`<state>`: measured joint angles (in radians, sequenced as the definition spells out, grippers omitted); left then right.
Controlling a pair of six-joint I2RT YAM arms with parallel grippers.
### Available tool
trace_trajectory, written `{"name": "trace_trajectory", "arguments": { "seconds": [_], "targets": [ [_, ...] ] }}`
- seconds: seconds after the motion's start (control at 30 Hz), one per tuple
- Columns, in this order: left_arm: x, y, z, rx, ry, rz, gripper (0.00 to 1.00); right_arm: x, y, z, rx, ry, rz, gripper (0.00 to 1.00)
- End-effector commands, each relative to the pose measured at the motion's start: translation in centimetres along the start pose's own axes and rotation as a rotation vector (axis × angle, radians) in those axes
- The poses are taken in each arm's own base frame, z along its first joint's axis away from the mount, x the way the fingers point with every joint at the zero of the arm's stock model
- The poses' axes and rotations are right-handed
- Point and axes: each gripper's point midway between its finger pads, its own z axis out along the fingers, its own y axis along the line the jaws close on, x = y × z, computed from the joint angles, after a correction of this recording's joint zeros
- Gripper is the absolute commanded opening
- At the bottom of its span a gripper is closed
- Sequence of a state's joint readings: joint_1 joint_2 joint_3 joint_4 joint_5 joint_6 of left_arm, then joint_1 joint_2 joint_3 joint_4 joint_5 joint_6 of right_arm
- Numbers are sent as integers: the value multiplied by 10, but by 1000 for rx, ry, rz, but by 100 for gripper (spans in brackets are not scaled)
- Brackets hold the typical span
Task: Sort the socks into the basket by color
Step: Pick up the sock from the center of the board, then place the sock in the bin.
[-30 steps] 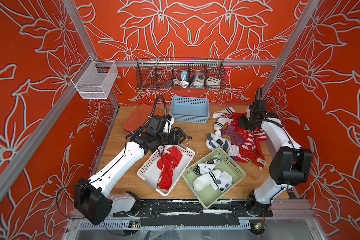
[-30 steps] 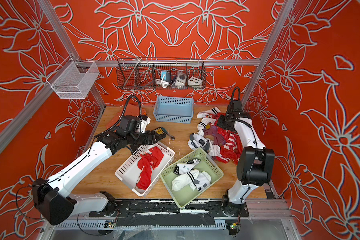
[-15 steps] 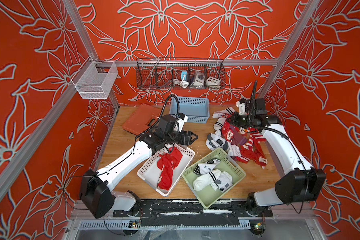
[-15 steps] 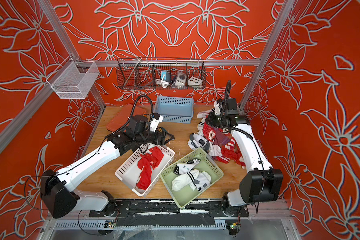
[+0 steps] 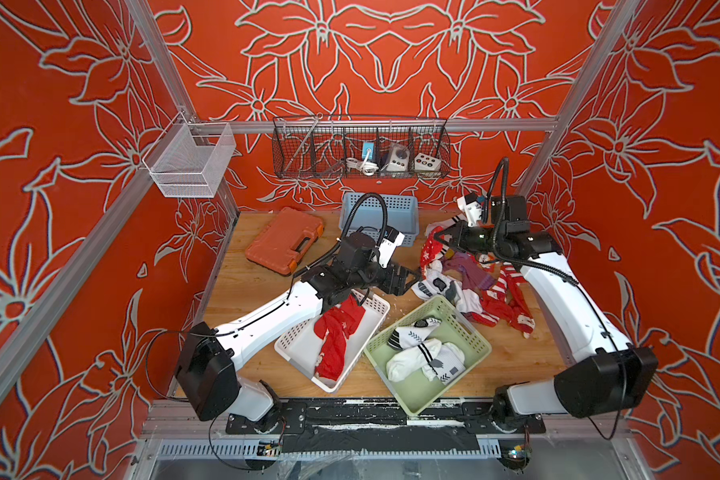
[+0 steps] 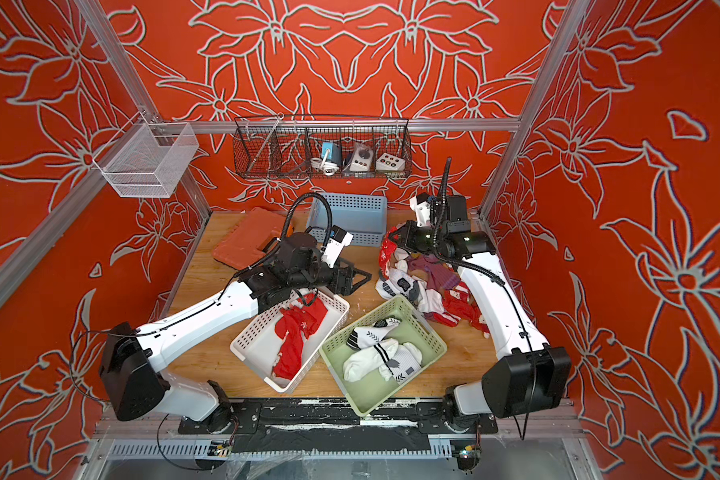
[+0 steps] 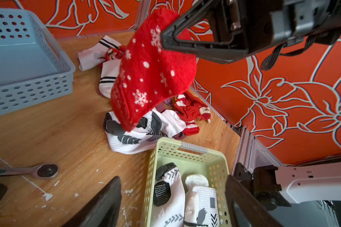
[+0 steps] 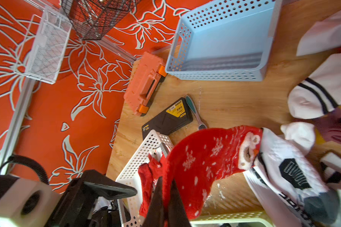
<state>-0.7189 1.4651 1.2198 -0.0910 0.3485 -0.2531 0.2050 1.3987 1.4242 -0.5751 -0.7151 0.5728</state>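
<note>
My right gripper (image 5: pixel 436 238) is shut on a red sock with white snowflakes (image 5: pixel 426 254), which hangs above the near-left edge of the mixed pile of socks (image 5: pixel 476 286). In the left wrist view this red sock (image 7: pixel 152 78) dangles ahead, its toe over a white sock (image 7: pixel 130 137). My left gripper (image 5: pixel 409 277) is open and empty, just left of the pile and below the hanging sock. The white basket (image 5: pixel 292 349) holds red socks (image 5: pixel 337 332). The green basket (image 5: pixel 476 332) holds white socks (image 5: pixel 425 357). The blue basket (image 5: pixel 391 208) stands empty at the back.
An orange case (image 5: pixel 285 241) lies at the back left. A black case (image 8: pixel 167 118) and a ratchet wrench (image 7: pixel 47 170) lie beside the white basket. A wire rack (image 5: pixel 362 149) and a white mesh basket (image 5: pixel 188 162) hang on the walls.
My right gripper has lifted the red snowflake sock off the pile and carried it left. My left arm has reached right toward the pile, and its jaws have opened wider.
</note>
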Motion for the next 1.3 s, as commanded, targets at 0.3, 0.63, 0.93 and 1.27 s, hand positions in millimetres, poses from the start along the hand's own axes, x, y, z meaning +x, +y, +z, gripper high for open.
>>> {"name": "trace_trajectory", "arguments": {
  "seconds": [0.3, 0.63, 0.93, 1.27],
  "targets": [
    [-28, 32, 19, -195, -105, 142, 82, -4, 83, -21, -258, -24, -39, 0],
    [-47, 26, 33, -150, -167, 173, 80, 0, 98, -21, -307, -6, -52, 0],
    [-56, 34, 24, -200, -190, 181, 0, 4, 97, -19, -308, 15, -60, 0],
    [-39, 48, -36, -305, -94, 87, 0, -4, 72, -5, -179, 47, -94, 93]
  ]
}}
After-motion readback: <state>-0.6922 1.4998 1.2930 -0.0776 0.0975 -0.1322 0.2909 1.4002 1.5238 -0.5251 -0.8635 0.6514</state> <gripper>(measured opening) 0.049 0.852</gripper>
